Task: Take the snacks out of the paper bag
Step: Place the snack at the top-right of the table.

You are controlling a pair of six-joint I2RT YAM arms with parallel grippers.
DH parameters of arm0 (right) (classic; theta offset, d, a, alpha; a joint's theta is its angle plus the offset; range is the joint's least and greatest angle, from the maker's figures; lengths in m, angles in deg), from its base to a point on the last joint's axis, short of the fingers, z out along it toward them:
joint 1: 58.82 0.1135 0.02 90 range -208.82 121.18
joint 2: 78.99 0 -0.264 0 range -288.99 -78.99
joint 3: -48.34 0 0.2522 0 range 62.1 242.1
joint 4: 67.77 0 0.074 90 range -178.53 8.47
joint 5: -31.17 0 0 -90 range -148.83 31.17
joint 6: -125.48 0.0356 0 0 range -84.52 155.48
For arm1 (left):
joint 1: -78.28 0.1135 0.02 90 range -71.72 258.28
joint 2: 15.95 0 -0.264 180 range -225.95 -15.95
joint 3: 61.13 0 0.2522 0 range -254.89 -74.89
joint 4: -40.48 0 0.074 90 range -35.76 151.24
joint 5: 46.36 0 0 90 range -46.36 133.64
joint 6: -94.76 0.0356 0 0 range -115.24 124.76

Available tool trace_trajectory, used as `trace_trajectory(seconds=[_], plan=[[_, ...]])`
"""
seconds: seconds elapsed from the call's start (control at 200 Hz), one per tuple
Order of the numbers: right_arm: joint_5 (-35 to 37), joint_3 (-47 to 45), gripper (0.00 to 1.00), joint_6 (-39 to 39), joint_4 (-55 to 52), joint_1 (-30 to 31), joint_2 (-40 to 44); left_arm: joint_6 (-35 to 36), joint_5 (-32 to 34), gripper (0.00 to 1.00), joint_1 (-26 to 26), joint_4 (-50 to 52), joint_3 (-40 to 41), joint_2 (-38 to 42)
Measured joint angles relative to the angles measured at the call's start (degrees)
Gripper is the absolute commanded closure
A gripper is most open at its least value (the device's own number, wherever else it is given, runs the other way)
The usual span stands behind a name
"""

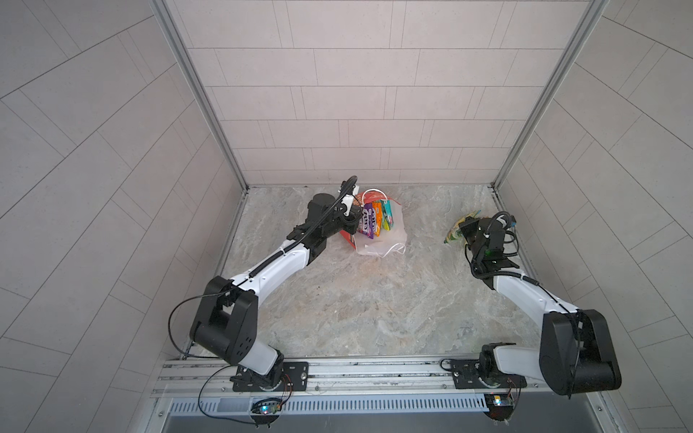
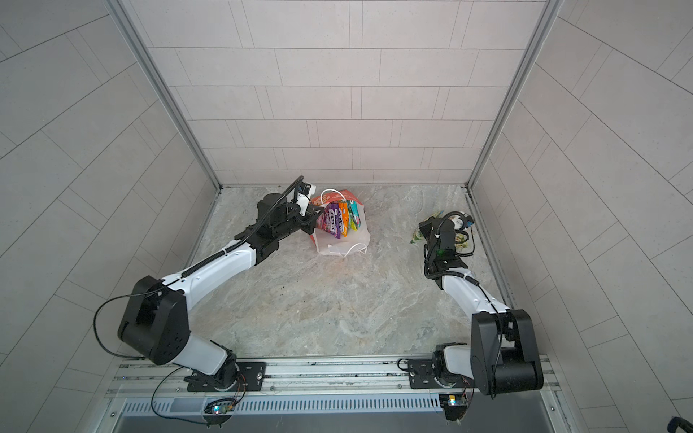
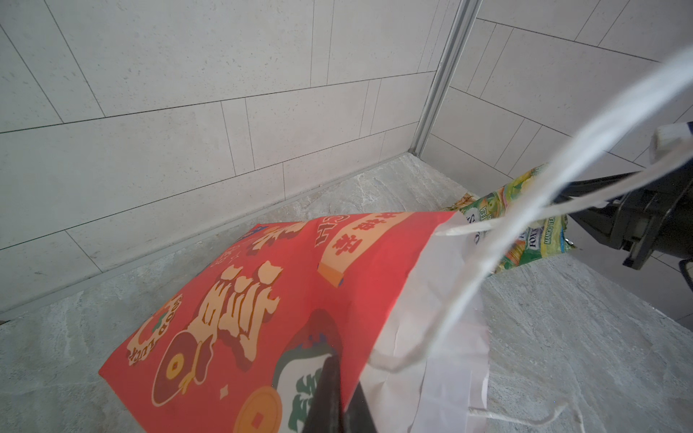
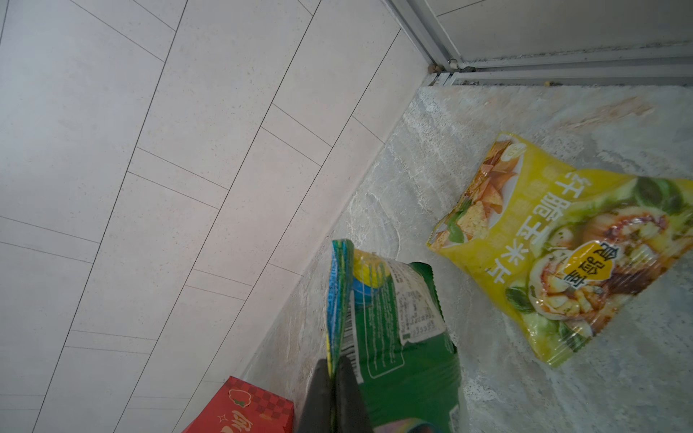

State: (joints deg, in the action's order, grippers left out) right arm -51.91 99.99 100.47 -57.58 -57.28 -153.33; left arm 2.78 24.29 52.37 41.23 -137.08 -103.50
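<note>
Red paper bag [image 3: 243, 300], rim pinched in the left tool [image 3: 343, 375], holds candy packets [image 1: 369, 223]; well right of it, the right tool [image 4: 332, 365] clamps a green snack packet [image 4: 405, 375].

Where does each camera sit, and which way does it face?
Both top views: high above the arms' bases, facing down and forward over the table to the back wall; both arms show whole.
Left wrist: on the left arm, facing along the left gripper, shut on the paper bag, toward the back right corner.
Right wrist: on the right arm, facing along the right gripper, shut on the green packet, toward the yellow chip bag.
Shared: both wrist views show the green packet; the top views nearly match.
</note>
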Motion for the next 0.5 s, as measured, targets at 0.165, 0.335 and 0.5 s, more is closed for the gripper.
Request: trace_trajectory(seconds=[0.165,0.335,0.5], plan=[[3.74,0.02,1.00,4.42,1.60,1.95,-3.41,-0.04,-0.11,1.00,0.00,0.00,0.00,0.00],[7.15,0.66,1.00,8.15,1.57,4.76,-5.75,-0.13,-0.17,1.00,0.00,0.00,0.00,0.00],[10.14,1.68,1.00,11.13,2.05,6.43,-7.56,-0.13,-0.31,1.00,0.00,-0.02,0.00,0.00]])
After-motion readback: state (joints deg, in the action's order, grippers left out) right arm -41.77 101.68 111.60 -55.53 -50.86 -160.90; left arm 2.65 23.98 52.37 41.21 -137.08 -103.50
